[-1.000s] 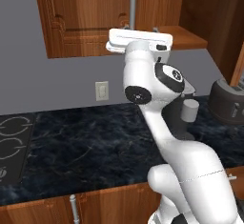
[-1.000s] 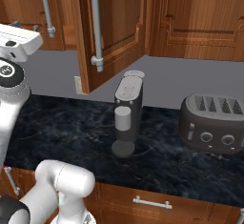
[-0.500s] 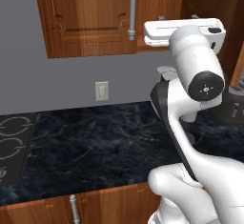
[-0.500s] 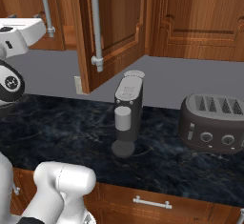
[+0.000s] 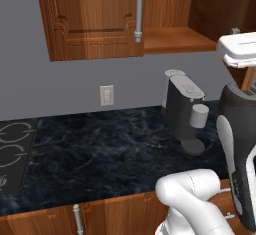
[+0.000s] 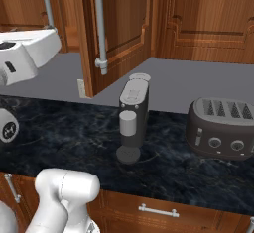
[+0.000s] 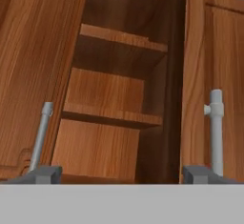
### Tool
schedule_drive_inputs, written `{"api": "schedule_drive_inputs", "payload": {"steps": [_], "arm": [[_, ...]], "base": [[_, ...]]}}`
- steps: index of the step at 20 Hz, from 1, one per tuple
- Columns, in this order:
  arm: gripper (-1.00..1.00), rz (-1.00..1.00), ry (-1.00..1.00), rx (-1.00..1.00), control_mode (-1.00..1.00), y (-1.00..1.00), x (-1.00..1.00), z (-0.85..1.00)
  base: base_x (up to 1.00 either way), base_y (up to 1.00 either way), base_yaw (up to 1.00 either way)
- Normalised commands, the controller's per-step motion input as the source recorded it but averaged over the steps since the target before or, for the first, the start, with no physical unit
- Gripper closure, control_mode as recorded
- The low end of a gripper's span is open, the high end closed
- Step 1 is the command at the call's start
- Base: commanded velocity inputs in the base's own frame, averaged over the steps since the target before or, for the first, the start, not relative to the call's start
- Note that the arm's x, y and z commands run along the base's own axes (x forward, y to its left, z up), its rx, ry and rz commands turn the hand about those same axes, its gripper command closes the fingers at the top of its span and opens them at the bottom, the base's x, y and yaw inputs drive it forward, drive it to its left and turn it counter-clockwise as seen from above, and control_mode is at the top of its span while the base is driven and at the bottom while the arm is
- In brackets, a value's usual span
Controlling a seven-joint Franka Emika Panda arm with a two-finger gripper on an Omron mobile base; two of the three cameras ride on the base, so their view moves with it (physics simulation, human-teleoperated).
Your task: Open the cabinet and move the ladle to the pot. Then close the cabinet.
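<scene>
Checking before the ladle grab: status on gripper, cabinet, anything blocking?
Gripper open, empty, facing the cabinet. Right door swung open, left door shut. Ladle not spotted on the shelf. Nothing blocking.

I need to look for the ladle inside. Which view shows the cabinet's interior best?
The hand view: it looks straight into the open cabinet at its shelf, no ladle visible. The left base view shows its inside floor and closed door; the right base view, the open door's edge.

On the dark marbled counter [image 6: 59, 128] we see a grey coffee machine [image 6: 132, 115] and, well apart to its right, a dark toaster [image 6: 222, 127], with a cooktop [image 5: 12, 151] set into the far left.
</scene>
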Motion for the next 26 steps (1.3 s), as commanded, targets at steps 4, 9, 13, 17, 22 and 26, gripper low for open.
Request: {"api": "schedule_drive_inputs", "payload": {"steps": [4, 9, 13, 17, 22, 26], "arm": [[-1.00, 0.00, 0.08, 0.00, -1.00, -0.50, -1.00, -0.05], [-1.00, 0.05, 0.11, 0.03, -1.00, -0.51, -0.73, -0.04], [-1.00, 0.23, 0.17, 0.23, -1.00, -0.74, 0.24, -0.17], [-1.00, 0.33, 0.20, 0.24, -1.00, -0.40, 0.71, -0.29], [-1.00, 0.33, 0.14, 0.21, -1.00, -0.16, 0.82, -0.20], [-1.00, 0.35, 0.08, 0.19, -1.00, -0.03, 0.85, -0.08]], "base": [[0.00, 0.00, 0.00], [0.00, 0.00, 0.00], [0.00, 0.00, 0.00], [0.00, 0.00, 0.00], [0.00, 0.00, 0.00], [0.00, 0.00, 0.00]]}}
